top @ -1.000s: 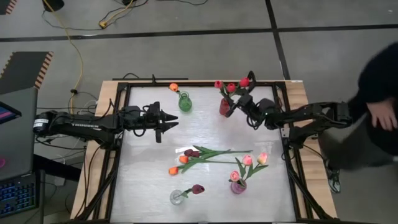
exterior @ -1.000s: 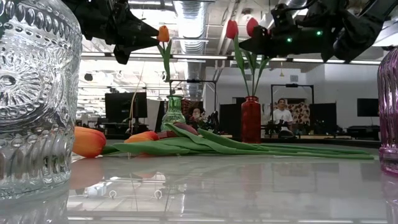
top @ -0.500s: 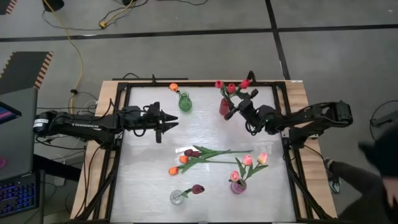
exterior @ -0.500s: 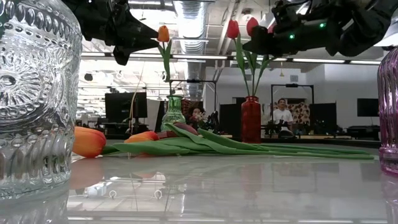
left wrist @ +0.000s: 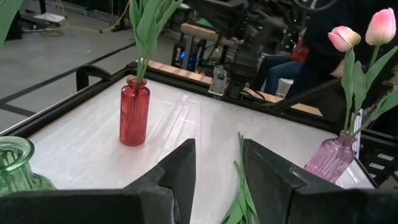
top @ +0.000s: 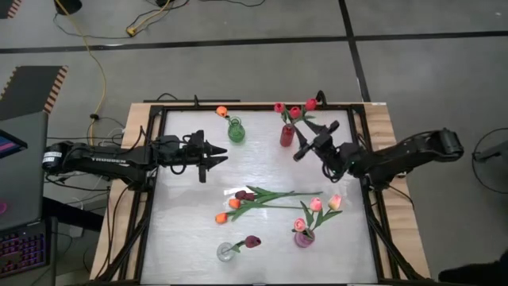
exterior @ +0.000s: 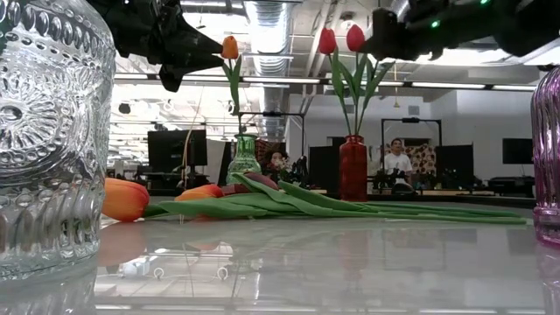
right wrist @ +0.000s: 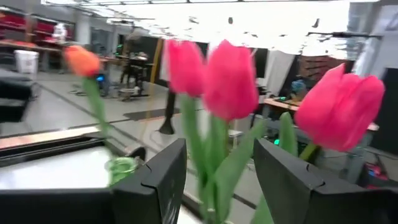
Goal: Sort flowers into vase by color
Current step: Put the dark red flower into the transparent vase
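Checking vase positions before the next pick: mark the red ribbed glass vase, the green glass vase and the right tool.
Red ribbed glass vase (left wrist: 134, 116), left wrist view, body.
Green glass vase (top: 236, 132), high view, body.
Right tool (top: 315, 139), high view, between its open fingertips.

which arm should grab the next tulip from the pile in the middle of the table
Probably the left. Its open hand hovers empty just above the loose tulips. The right hand, also open, sits beside the red vase, farther from the pile's flower heads.
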Action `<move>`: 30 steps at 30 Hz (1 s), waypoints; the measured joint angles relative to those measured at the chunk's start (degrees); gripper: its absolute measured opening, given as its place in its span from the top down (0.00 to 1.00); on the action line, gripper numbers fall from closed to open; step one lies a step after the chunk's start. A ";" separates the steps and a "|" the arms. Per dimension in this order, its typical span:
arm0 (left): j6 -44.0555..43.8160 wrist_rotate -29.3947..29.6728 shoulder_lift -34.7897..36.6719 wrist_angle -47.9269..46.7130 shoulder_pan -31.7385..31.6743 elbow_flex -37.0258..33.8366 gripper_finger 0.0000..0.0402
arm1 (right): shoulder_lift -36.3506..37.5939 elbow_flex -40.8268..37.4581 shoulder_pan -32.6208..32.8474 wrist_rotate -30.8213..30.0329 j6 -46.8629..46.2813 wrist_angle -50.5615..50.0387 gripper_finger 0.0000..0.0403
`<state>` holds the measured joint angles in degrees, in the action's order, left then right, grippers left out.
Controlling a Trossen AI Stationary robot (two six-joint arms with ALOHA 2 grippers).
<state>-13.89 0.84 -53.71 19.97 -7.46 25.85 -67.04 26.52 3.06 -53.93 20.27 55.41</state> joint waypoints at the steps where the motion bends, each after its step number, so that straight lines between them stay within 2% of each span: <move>1: -0.02 0.01 0.00 0.00 0.01 0.00 0.71 | 0.70 0.00 1.07 -0.08 -0.58 -1.36 0.47; 9: -0.02 0.00 0.00 0.00 0.00 0.00 0.71 | 5.44 0.00 7.78 -0.25 -6.24 -12.95 0.47; 18: -0.02 0.00 0.00 0.00 0.00 0.00 0.71 | 7.21 0.00 11.04 -0.22 -13.46 -25.70 0.47; 28: -0.02 0.00 0.00 0.02 0.00 0.00 0.71 | 7.10 0.00 13.73 0.08 -16.41 -29.94 0.47; 30: -0.02 0.00 0.00 0.00 0.01 0.00 0.71 | 7.10 0.00 14.29 1.64 -16.87 -30.49 0.47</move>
<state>-13.91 0.84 -53.71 19.97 -7.45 25.85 -59.94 26.52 17.35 -52.29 3.40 24.92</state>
